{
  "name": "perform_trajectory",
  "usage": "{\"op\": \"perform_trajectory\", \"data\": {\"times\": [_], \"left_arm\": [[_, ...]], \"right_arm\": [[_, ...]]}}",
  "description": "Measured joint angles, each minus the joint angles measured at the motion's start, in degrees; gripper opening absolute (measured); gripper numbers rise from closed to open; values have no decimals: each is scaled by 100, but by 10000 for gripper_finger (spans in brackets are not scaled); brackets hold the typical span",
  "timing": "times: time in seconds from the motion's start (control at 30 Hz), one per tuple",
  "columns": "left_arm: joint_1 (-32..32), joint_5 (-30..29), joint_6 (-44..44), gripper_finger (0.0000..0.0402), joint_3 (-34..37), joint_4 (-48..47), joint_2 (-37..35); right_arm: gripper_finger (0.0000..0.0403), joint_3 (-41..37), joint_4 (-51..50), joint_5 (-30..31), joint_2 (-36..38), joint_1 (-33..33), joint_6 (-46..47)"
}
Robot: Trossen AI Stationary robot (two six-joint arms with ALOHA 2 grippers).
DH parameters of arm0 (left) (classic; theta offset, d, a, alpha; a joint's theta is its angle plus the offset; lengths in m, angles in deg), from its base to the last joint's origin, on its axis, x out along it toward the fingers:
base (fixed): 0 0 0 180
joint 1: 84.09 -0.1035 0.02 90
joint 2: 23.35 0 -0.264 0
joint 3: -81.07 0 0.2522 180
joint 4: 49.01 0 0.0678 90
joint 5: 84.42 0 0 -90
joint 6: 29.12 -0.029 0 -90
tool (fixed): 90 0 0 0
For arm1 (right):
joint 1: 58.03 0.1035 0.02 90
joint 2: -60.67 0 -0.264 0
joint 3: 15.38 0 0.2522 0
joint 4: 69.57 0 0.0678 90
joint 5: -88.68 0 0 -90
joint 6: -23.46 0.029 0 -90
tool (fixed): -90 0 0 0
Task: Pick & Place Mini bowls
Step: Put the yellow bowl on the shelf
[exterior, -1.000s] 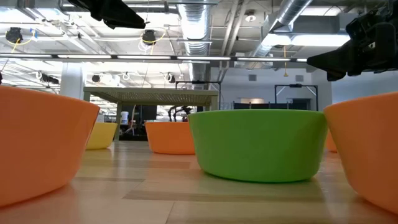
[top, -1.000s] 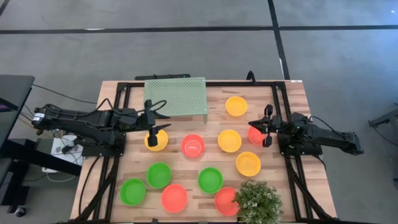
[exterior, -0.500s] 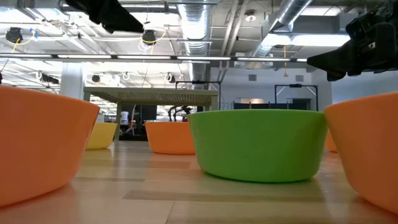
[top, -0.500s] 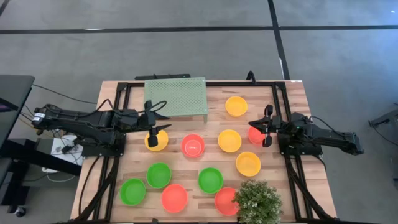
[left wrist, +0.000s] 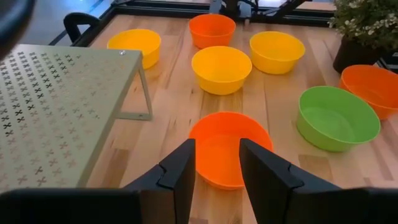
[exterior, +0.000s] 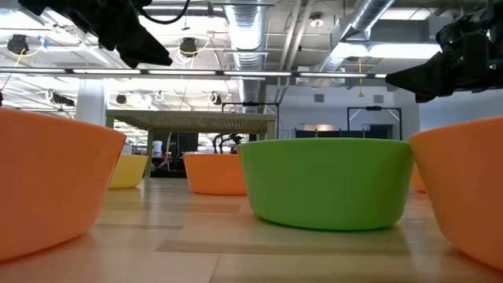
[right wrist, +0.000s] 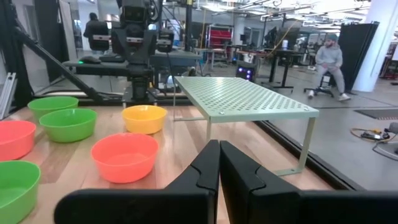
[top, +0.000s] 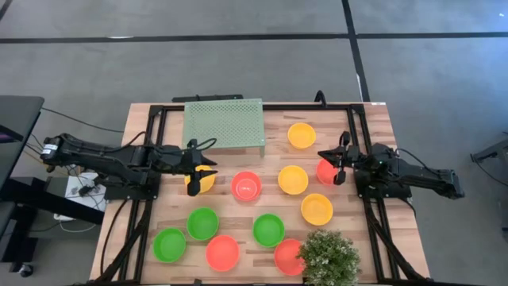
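Observation:
Several mini bowls stand upright on the wooden table (top: 373, 119): yellow, red and green. My left gripper (top: 197, 167) is open above the yellow bowl (top: 200, 183) near the stand. In the left wrist view (left wrist: 217, 165) the red bowl (left wrist: 230, 149) shows between its fingers, farther off. My right gripper (top: 340, 164) is shut (right wrist: 219, 163) and hangs over the red bowl (top: 324, 171) at the table's right side. In the low view a green bowl (exterior: 326, 181) fills the middle, with both arms high above.
The pale green perforated stand (top: 224, 123) stands on thin legs at the far edge. A bushy plant (top: 329, 256) sits at the near edge beside a red bowl (top: 286, 256). Black frame rails (top: 151, 135) run along both sides. People sit in the room beyond the table (right wrist: 329, 59).
My left gripper has come down toward the yellow bowl and moved a little toward the near edge. The right arm and the bowls have kept still.

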Motion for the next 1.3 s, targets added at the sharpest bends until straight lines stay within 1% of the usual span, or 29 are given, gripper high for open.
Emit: {"op": "perform_trajectory", "data": {"times": [0.5, 0.67, 0.73, 1.0, 1.1, 1.17, 1.27, 1.3], "left_arm": [[0, 8, 0, 126, 0, 15, 0], [0, 8, 1, 126, 1, 49, 0], [0, 7, 0, 126, 0, 58, 0], [0, 7, 0, 126, 2, 107, 0], [0, 7, 0, 126, 2, 115, 0], [0, 7, 0, 126, 2, 130, 0], [0, 7, 0, 126, 2, 156, 0], [0, 7, 0, 126, 2, 160, 0]], "right_arm": [[6, 0, 11, 11, -2, 13, 3], [6, -5, 54, 5, -2, 61, 623], [6, -11, 290, 9, -2, 60, 635], [6, -7, 1863, 7, 0, 59, 620], [6, -7, 1949, -22, -1, 60, 593], [6, -7, 2019, -24, -2, 61, 400], [6, -7, 2340, -55, -5, 61, 341], [6, -7, 2520, -170, -7, 63, 391]]}}
